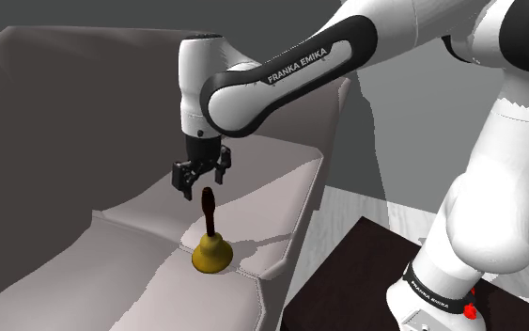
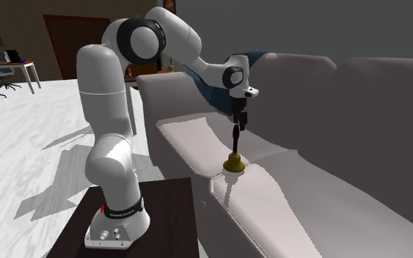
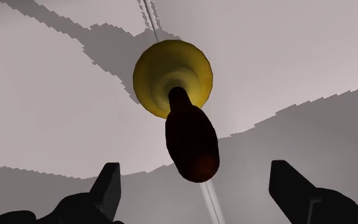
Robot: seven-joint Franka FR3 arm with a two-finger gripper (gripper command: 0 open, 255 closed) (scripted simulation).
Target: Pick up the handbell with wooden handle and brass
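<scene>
A pale grey sofa [image 1: 84, 141] serves as the work surface, its seat split into wide, smooth cushions with soft rounded edges and a high padded back. In the second exterior view it stands against a plain grey wall [image 2: 307, 29], on a whitish planked floor [image 2: 43, 146]. Far back in the room are a dark brown door [image 2: 76, 44] and a small desk [image 2: 10, 67]. The arm's stand [image 1: 347, 273] is a dark, flat-topped box just beside the sofa's front.

The bell [image 1: 211, 246] stands upright on the seat, right by the seam between two cushions. Its body is a flared, glossy yellow cup, brass in look. Its handle [image 3: 192, 143] is a dark reddish-brown turned piece, narrow at the neck and swelling to a rounded end.

The gripper [image 1: 202, 183] hangs directly over the handle's top, pointing down. Its matte black fingers [image 3: 109, 184] are spread wide on either side, touching nothing.
</scene>
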